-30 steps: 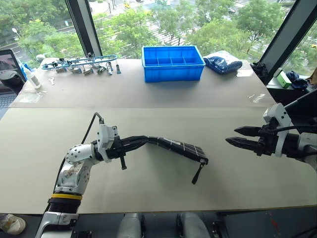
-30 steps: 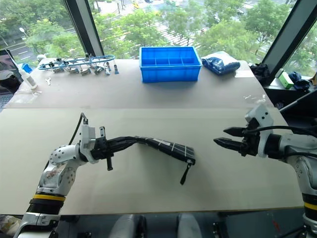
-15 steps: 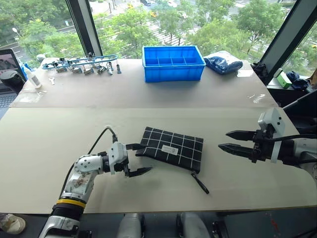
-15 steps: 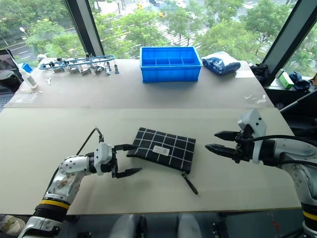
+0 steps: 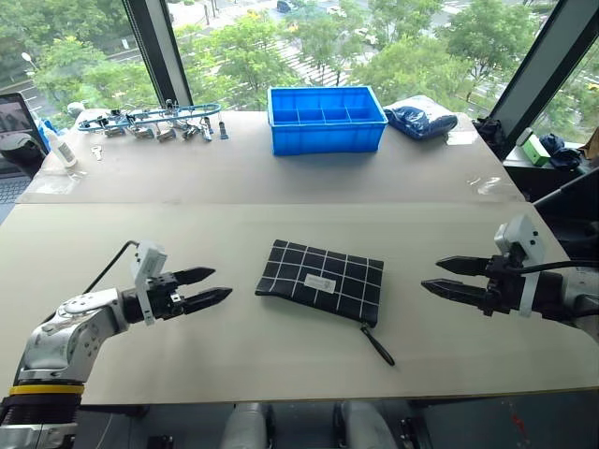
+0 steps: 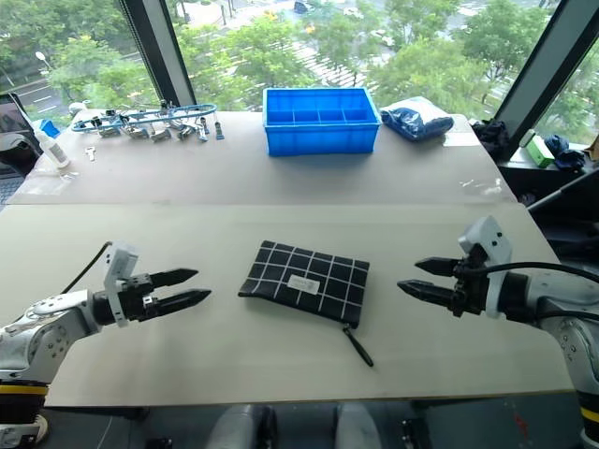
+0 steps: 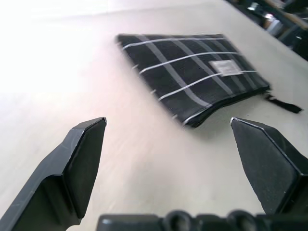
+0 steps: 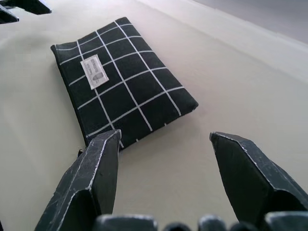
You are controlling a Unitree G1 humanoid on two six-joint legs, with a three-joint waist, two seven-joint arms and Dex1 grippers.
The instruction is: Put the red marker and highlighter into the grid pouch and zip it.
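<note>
Flat black fabric grid pouch with white lines (image 5: 321,281) lies flat mid-worktop (image 5: 281,224), zipper strap trailing off its near corner; left pincer (image 5: 208,286) released, empty, well apart from the pouch on its left; right pincer (image 5: 443,277) released, empty, off its right; blue plastic compartment bin (image 5: 326,119) sits far back.

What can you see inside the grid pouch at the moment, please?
Nothing of its inside shows. The grid pouch lies flat on the table, label up, and its fabric covers whatever it holds. Whether the zipper is fully shut cannot be told.
</note>
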